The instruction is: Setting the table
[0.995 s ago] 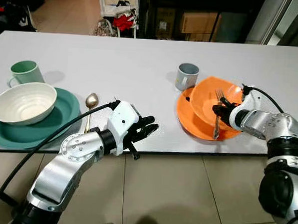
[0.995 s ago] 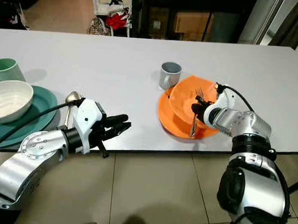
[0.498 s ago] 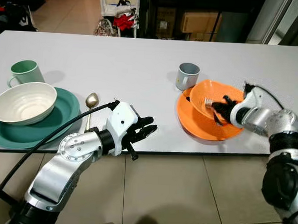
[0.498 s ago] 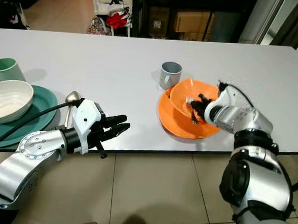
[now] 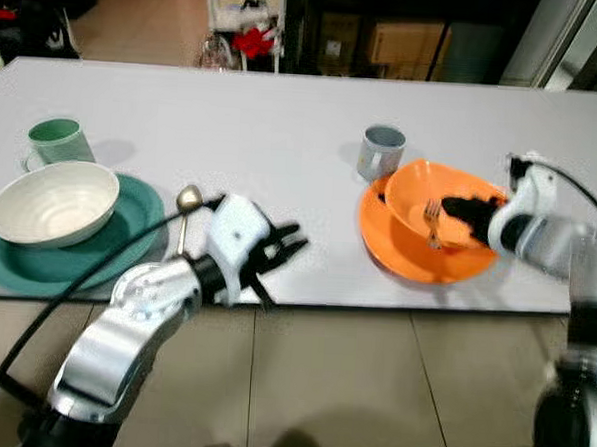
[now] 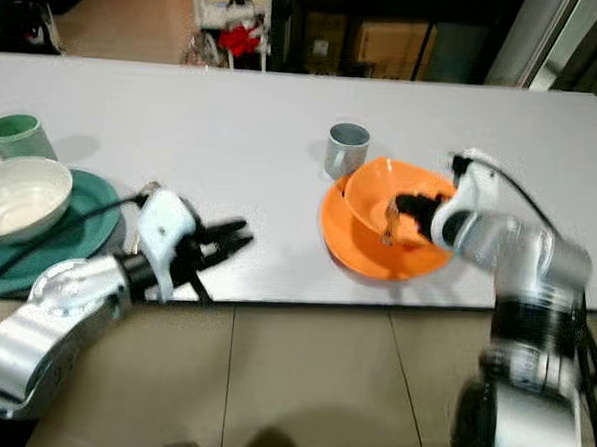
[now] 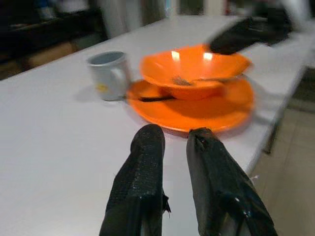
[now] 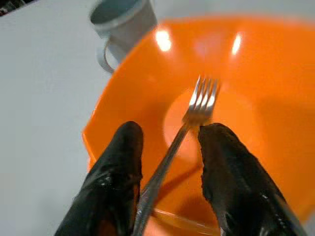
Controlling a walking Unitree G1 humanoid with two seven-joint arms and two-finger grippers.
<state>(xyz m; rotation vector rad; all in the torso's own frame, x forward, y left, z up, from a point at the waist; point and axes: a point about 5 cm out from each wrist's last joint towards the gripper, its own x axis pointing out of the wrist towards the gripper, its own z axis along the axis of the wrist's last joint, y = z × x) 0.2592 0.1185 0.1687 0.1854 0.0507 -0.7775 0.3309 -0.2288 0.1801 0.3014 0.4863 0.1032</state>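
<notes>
Since lifting, fork point(image 8: 189, 129) lies in bowl point(image 8: 256, 88).

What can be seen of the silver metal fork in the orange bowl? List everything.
The silver metal fork is slim and shiny, with four tines. It lies slanted in the orange bowl, tines over the bowl's middle, handle running back between the right gripper's parted black fingers. Whether they touch it cannot be told.

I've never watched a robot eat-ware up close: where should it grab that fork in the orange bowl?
Probably the handle. The fork lies tines-down inside the orange bowl, its thin handle slanting up over the rim, between the right gripper fingers, which come from the right.
</notes>
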